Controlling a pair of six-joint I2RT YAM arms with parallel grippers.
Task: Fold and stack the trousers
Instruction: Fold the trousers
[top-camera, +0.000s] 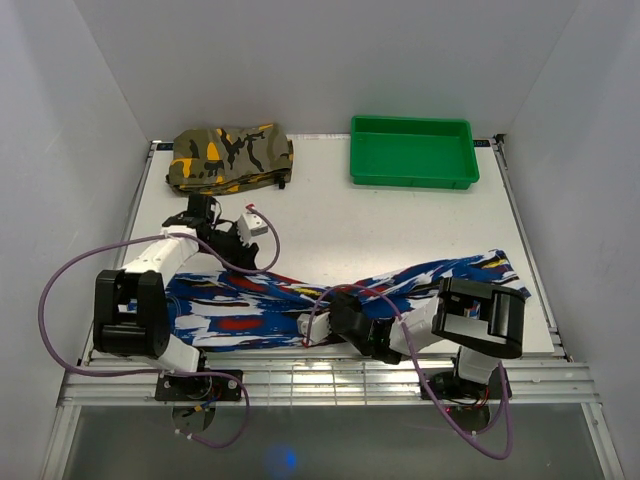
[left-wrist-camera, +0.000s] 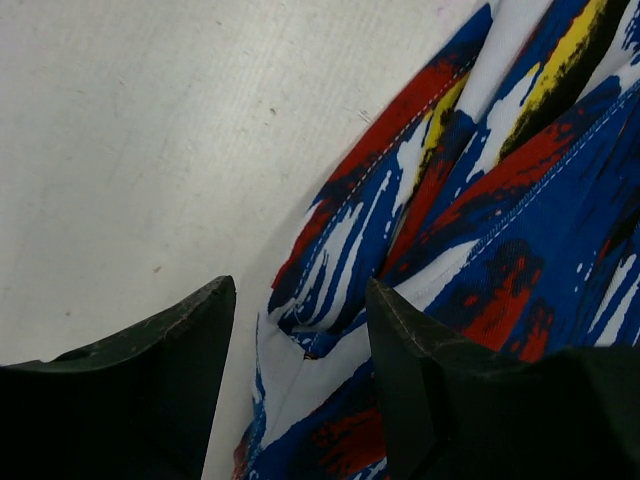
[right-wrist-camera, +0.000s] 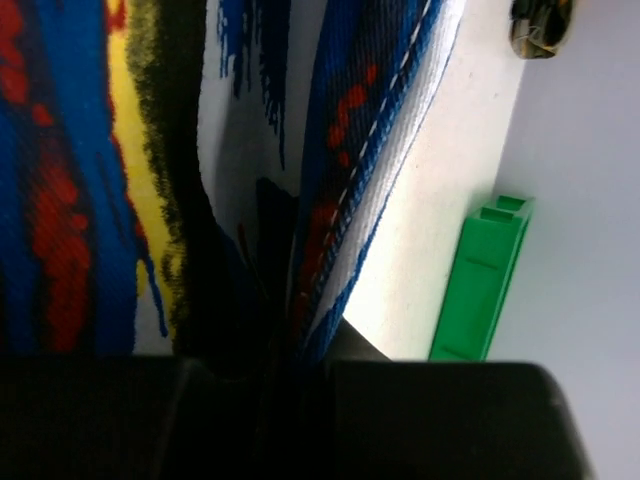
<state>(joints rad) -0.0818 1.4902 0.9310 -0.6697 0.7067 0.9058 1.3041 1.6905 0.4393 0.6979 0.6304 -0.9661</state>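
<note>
The trousers (top-camera: 250, 310), blue with white, red, black and yellow streaks, lie crumpled across the near part of the table, one leg stretching right toward (top-camera: 480, 268). My left gripper (top-camera: 258, 255) hovers at their far left edge. In the left wrist view it (left-wrist-camera: 300, 300) is open, and its fingers (left-wrist-camera: 190, 340) straddle a fold of the trousers (left-wrist-camera: 520, 200) without pinching it. My right gripper (top-camera: 308, 326) sits low at the near middle. In the right wrist view it (right-wrist-camera: 290, 345) is shut on a bunched seam of the trousers (right-wrist-camera: 60, 200), holding the cloth down at the table.
A folded camouflage garment (top-camera: 230, 155) lies at the back left. A green tray (top-camera: 412, 180) stands at the back right and shows edge-on in the right wrist view (right-wrist-camera: 480, 270). White walls close in the table on three sides.
</note>
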